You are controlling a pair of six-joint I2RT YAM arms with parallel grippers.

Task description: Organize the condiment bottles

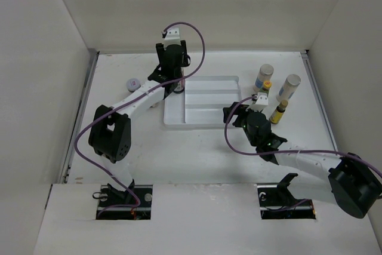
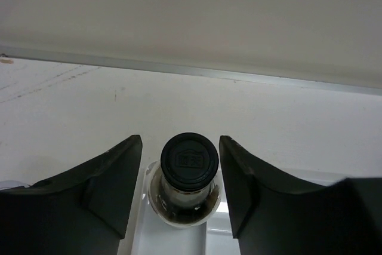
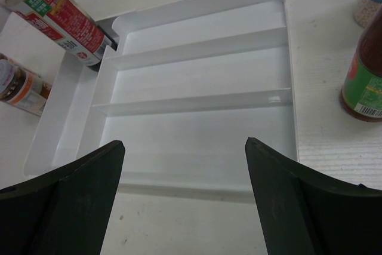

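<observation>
A clear black-capped bottle (image 2: 188, 160) with dark residue inside stands upright in the far left corner of the white stepped tray (image 1: 209, 117). My left gripper (image 2: 180, 141) hangs over it, open, with a narrow gap between each finger and the cap. The right wrist view shows the same bottle's red label (image 3: 68, 22). My right gripper (image 3: 184, 143) is open and empty, low over the table at the tray's (image 3: 197, 129) right edge. In the top view the left gripper (image 1: 173, 54) hides most of the bottle.
A jar with a pale lid (image 1: 132, 83) stands left of the tray. Right of the tray stand two silver-lidded shakers (image 1: 263, 76) (image 1: 290, 86) and two dark yellow-capped bottles (image 1: 279, 111) (image 1: 267, 86). White walls enclose the table on three sides.
</observation>
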